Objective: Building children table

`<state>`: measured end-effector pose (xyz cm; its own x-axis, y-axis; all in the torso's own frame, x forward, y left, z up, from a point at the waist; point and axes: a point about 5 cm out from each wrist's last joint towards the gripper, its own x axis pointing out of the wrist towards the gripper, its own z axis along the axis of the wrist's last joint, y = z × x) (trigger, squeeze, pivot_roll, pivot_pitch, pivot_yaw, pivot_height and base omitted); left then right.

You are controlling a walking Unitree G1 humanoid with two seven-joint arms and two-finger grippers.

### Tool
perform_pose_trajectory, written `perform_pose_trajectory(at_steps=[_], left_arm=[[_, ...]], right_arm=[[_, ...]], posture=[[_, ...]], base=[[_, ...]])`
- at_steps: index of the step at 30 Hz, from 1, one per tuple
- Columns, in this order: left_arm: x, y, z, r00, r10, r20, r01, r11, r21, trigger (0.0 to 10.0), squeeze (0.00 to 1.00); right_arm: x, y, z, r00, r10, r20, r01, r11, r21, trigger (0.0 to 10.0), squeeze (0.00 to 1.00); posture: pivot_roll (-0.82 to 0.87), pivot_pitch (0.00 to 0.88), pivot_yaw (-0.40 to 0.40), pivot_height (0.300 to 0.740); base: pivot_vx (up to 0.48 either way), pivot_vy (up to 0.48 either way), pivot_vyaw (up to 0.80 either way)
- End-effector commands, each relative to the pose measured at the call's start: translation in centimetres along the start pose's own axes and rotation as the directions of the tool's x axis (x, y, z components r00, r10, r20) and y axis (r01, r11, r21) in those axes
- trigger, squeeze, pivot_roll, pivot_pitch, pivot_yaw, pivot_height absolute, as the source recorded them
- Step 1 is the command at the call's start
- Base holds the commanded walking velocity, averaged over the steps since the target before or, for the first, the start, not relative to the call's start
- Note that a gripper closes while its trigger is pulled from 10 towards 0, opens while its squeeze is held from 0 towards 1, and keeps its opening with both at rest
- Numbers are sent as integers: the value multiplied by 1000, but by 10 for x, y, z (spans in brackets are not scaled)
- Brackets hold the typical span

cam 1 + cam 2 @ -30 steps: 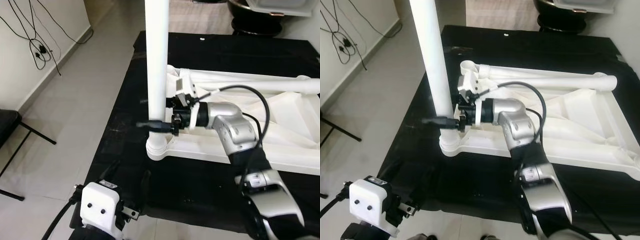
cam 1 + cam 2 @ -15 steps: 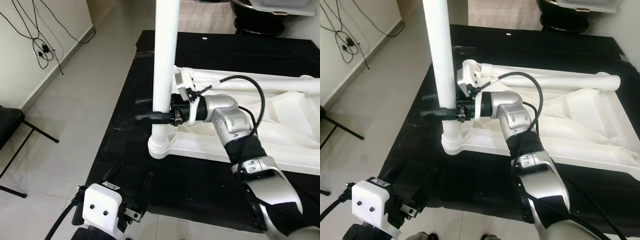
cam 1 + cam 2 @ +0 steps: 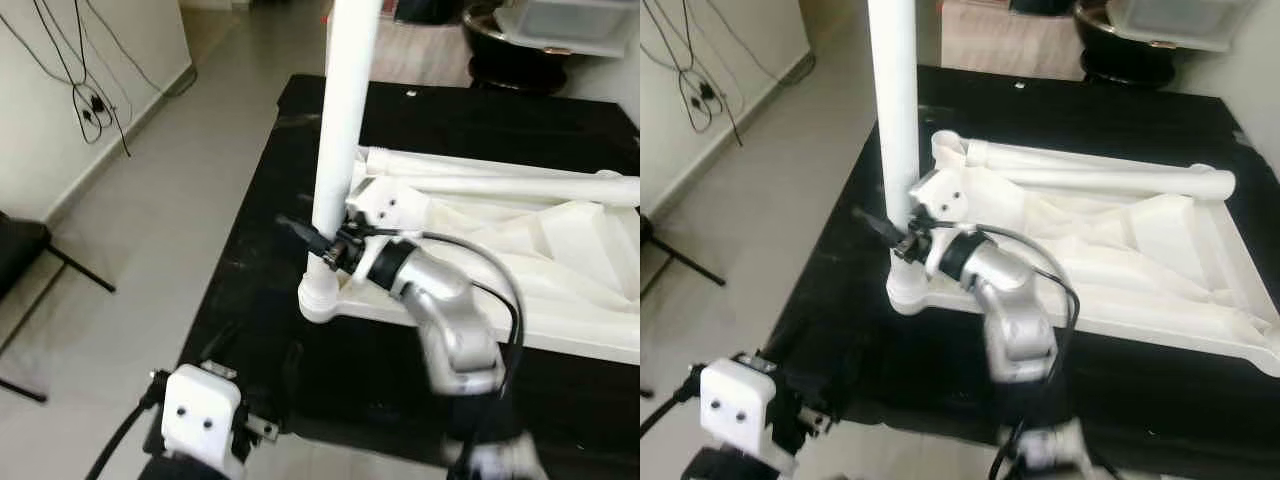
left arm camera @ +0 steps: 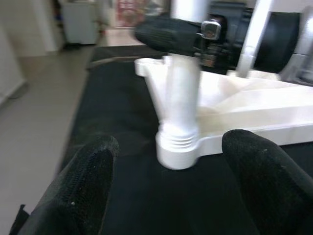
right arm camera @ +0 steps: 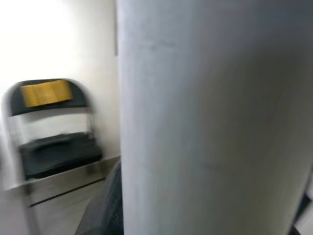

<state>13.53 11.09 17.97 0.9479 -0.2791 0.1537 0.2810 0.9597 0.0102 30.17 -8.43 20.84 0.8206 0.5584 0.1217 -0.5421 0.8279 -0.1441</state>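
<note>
A white table leg (image 3: 340,130) stands upright in the corner socket (image 3: 321,298) of the upturned white tabletop (image 3: 560,250), leaning slightly. My right gripper (image 3: 318,240) is shut on the table leg just above the socket, one black finger (image 3: 299,231) showing past its left side. Up close, the right wrist view has the leg (image 5: 210,122) with a finger (image 5: 105,210) beside it. My left gripper (image 4: 171,191) hangs open low near the mat's front edge, its fingers (image 4: 85,191) facing the socket (image 4: 178,147) from a short way off.
The tabletop lies on a black mat (image 3: 250,250) over a tiled floor. More white legs (image 3: 480,185) lie along the tabletop's far side. A black folding chair (image 3: 20,255) stands at the left, cables (image 3: 90,100) hang on the wall, and dark containers (image 3: 510,55) sit beyond the mat.
My right arm has swung round and dropped, so its forearm now reaches the leg from the near side. The leg leans a little more. The head camera has shifted.
</note>
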Motion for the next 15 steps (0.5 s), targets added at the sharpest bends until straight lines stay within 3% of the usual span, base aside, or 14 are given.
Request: perform_pose_trajectory(at_steps=[1, 8, 9, 10, 11, 14, 15], left_arm=[[-1, 1, -4, 1000, -3, -17, 3, 1000, 0, 10000, 0], [1, 1, -5, 1000, -12, -18, 12, 1000, -3, 10000, 0], [1, 1, -5, 1000, -10, -18, 10, 1000, -2, 10000, 0], [1, 1, -5, 1000, -10, -18, 10, 1000, -2, 10000, 0], [1, 2, -5, 1000, -9, -17, 9, 1000, -2, 10000, 0], [1, 2, -5, 1000, -9, -17, 9, 1000, -2, 10000, 0], [1, 2, -4, 1000, -8, -17, 8, 1000, -1, 10000, 0]], right_arm=[[-15, -15, -34, 975, -123, -187, 111, 991, -72, 0, 0], [0, -9, -29, 987, -50, -152, 43, 998, -49, 0, 0], [2, -6, -27, 988, -31, -151, 22, 998, -57, 8196, 0], [2, -6, -27, 988, -31, -151, 22, 998, -57, 8196, 0], [4, -2, -20, 993, -17, -118, 12, 999, -42, 10000, 0], [8, 2, -13, 996, 24, -86, -25, 1000, -13, 10000, 0], [13, 8, -3, 988, 150, -36, -149, 988, 41, 10000, 1000]], posture=[[62, 149, -12, 740], [67, 150, -15, 740], [66, 153, -13, 740], [66, 153, -13, 740], [67, 156, -12, 740], [67, 156, -12, 740], [67, 156, -12, 740]], base=[[0, 0, 0], [0, 0, 0], [0, 0, 0], [0, 0, 0], [0, 0, 0], [0, 0, 0], [0, 0, 0]])
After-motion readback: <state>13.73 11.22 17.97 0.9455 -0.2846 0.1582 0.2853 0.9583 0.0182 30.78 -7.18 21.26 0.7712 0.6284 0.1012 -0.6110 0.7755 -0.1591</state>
